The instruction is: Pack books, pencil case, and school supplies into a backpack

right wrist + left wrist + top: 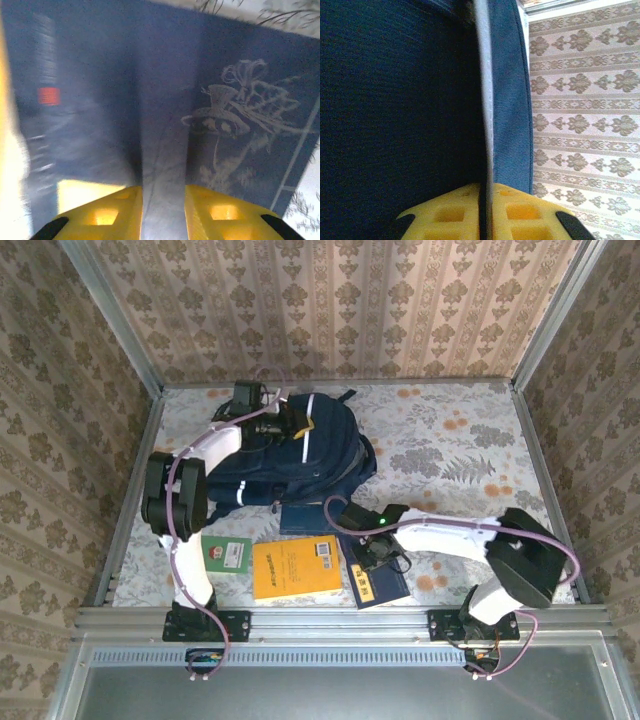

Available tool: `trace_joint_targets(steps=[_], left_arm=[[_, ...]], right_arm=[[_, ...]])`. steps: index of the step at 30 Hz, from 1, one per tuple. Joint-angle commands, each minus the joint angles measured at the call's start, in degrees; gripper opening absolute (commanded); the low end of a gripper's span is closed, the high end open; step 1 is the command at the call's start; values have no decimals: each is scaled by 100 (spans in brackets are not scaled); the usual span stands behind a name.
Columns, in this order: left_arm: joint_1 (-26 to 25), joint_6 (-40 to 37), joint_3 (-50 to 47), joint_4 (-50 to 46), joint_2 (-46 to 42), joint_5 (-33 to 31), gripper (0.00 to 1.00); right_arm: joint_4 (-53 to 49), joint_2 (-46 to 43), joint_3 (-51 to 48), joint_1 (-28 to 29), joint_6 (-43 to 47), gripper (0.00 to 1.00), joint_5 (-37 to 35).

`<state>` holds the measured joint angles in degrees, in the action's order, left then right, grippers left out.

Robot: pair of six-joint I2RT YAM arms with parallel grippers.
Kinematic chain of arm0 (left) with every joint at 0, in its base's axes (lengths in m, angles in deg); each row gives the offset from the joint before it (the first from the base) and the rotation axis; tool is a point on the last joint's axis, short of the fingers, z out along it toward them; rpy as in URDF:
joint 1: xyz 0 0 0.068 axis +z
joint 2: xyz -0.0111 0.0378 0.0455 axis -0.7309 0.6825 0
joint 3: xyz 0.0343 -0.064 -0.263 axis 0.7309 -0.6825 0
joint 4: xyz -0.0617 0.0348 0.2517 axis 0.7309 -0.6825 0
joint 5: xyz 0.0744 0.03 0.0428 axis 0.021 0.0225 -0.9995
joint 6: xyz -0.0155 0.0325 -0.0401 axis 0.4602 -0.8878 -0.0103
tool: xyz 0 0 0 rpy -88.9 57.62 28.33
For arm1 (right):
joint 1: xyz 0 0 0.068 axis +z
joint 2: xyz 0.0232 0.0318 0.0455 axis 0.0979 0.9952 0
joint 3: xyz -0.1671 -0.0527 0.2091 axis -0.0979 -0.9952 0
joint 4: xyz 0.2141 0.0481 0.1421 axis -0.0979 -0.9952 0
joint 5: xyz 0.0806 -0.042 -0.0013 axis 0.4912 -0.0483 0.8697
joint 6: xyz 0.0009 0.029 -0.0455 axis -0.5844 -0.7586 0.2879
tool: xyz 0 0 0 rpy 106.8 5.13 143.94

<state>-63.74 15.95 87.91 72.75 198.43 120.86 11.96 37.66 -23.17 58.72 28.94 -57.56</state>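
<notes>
Top view: the left gripper (262, 425) sat at the far upper end of the backpack (320, 455), which lay flat mid-table. Judged to be holding the bag's mouth up so books can slide in. The right gripper (372, 558) was low over a navy book (385, 585) at the near edge, just right of the orange-yellow book (296, 568). The green-and-white book (227, 553) lay further left, and a second navy book (305, 517) was partly under the bag's near side. All four were outside the bag.

Left wrist view: the fingers (450, 215) were pressed together, pinching a thin grey piping (484, 100) on the navy fabric.

Right wrist view: blurred. The jaws stood narrowly apart over the navy cover with its line drawing (235, 110). Could not tell whether they gripped it. Likely the next book to be packed.
</notes>
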Motion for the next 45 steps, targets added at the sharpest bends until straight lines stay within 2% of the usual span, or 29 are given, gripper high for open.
trace_joint_targets(steps=[1, 7, 12, 17, 21, 24, 28, 33, 40, 45], left_arm=[[60, -330, 174, -436, 174, -211, 15], [26, -618, 347, -842, 238, -386, 45], [-134, -1248, 750, -1619, -147, -755, 56], [-394, -1619, 943, -2216, -558, -1145, 60], [-556, -1697, 734, -2410, -923, -1467, 61], [-783, -1847, 618, -2602, -1132, -1742, 62], [-1330, -2042, 594, -2912, -1268, -2148, 64], [-1954, -1709, 41, -2549, -1440, -2134, 65], [-2746, -1257, -414, -1761, -953, -1667, 64], [-2838, -1075, -643, -1445, -563, -1507, 64]], right_arm=[[-26, 486, 182, -287, -129, 23, -218], [281, 726, 185, -1124, -354, 24, -384], [704, 773, 217, -1632, -456, 27, 20], [1217, 690, 236, -2011, -559, 30, 481], [1466, 144, 129, -2169, -502, 36, 954], [1526, -591, -187, -2280, -438, 44, 1065], [1133, -1482, -552, -2606, -499, 60, 711], [918, -1944, -886, -3154, -662, 70, 435], [1357, -1995, -1239, -3423, -694, 71, 1268], [1160, -1756, -1044, -3426, -426, 72, 1617]])
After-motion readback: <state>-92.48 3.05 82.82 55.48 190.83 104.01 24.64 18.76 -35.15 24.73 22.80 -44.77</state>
